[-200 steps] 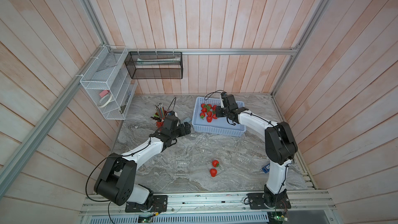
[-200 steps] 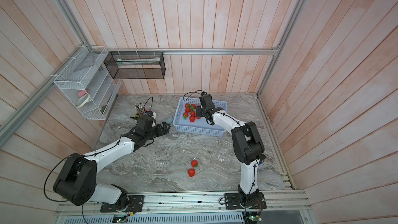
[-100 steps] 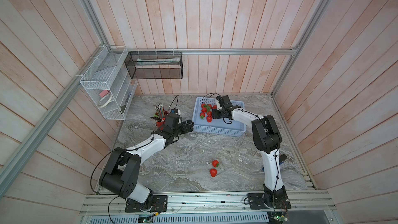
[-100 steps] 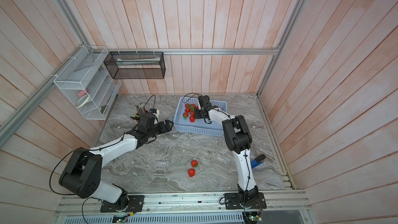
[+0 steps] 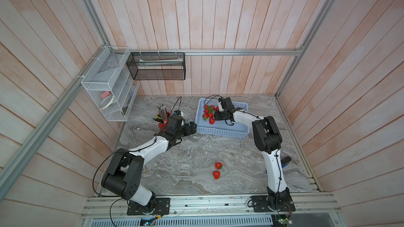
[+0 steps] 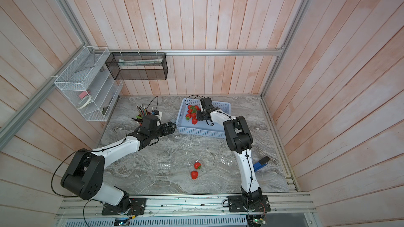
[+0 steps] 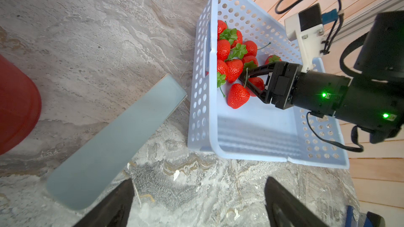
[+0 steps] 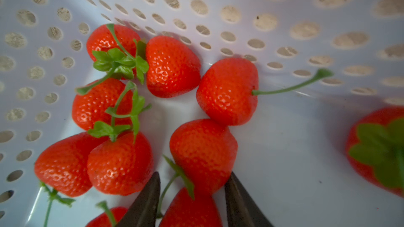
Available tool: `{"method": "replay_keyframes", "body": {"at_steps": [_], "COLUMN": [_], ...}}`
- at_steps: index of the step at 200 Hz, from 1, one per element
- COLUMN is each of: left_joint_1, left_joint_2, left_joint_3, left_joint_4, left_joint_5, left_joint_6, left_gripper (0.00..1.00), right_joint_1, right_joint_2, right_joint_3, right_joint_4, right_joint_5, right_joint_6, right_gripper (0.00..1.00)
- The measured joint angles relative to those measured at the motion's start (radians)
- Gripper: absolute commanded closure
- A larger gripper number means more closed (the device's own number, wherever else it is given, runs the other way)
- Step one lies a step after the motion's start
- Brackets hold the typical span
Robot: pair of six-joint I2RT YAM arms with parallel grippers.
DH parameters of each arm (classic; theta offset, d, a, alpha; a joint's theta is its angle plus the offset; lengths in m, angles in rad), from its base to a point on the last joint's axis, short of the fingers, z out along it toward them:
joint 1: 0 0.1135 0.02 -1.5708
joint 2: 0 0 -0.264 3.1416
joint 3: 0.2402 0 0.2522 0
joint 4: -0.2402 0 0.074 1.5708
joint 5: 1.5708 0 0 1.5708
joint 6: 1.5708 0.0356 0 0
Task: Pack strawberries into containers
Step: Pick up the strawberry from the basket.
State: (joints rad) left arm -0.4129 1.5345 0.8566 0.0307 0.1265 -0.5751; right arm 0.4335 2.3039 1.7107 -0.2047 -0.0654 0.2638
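right gripper (image 8: 194,175) narrower around strawberry (image 8: 190,211), left gripper (image 7: 197,181) nearer basket (image 7: 199,88)

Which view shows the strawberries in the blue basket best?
The right wrist view: the strawberries fill the frame, stems and caps distinct. The left wrist view shows them smaller, partly behind the right gripper. In both top views they are tiny dots in the basket.

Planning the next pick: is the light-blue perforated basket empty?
Not empty. The light-blue perforated plastic basket holds a cluster of glossy red strawberries at one end.
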Motion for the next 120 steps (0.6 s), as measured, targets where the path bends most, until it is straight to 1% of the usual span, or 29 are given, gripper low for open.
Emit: {"method": "replay_keyframes", "body": {"at_steps": [32, 60, 87, 120], "left_joint_1": [0.000, 0.000, 0.000, 0.000], "left_joint_2": [0.000, -0.015, -0.066, -0.189], "left_joint_3": [0.000, 0.000, -0.006, -0.053], "left_joint_4": [-0.001, -0.011, -0.018, -0.024], "left_joint_5": [0.000, 0.000, -0.002, -0.003], "left_joint_6": [0.000, -0.002, -0.009, -0.024], "left_gripper": [0.05, 0.05, 0.05, 0.05], "right_joint_1": [-0.003, -0.003, -0.003, 0.007], "right_joint_2": [0.000, -0.035, -0.142, -0.330], "right_joint_3": [-0.001, -0.050, -0.164, -0.338], "right_joint_4": [0.003, 0.014, 0.039, 0.099], "right_joint_5": [0.000, -0.001, -0.001, 0.001], "right_joint_6": [0.001, 0.003, 0.015, 0.036], "right_gripper": [0.65, 0.66, 0.67, 0.67]}}
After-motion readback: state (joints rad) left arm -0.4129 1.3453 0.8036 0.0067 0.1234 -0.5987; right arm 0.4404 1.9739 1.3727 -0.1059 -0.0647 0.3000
